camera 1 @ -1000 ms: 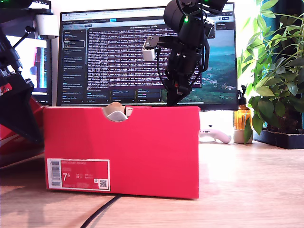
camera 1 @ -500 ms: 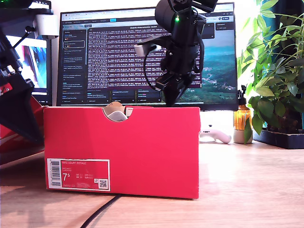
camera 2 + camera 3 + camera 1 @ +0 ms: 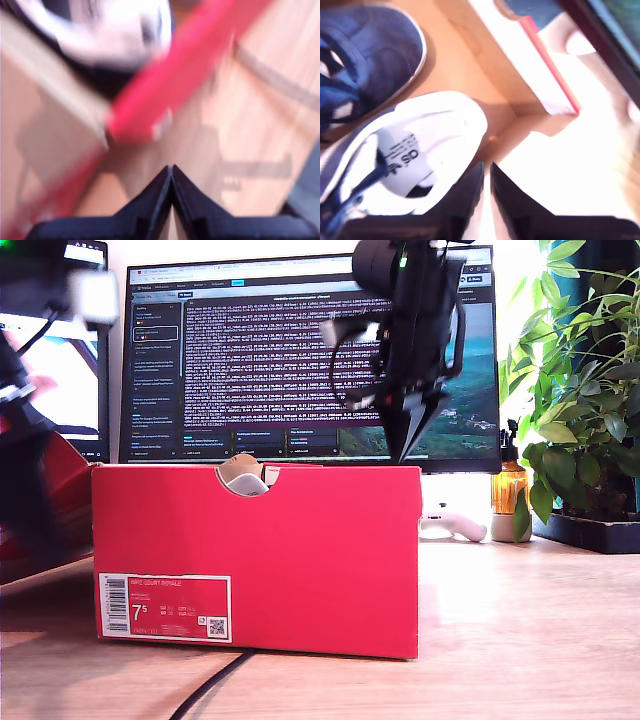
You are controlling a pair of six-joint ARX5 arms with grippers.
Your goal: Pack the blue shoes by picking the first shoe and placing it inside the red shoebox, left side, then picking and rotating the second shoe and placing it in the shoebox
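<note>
My second gripper (image 3: 486, 172) fingers nearly together, empty, above the blue shoes (image 3: 415, 145).

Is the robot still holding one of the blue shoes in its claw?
No. In the second wrist view my second gripper is pinched shut on nothing, and both blue shoes lie inside the red shoebox.

the red shoebox (image 3: 255, 555) wall hides the blue shoes (image 3: 395, 155) in the exterior view; my first wrist view is motion-blurred, and both shoes are cut off in my second.
</note>
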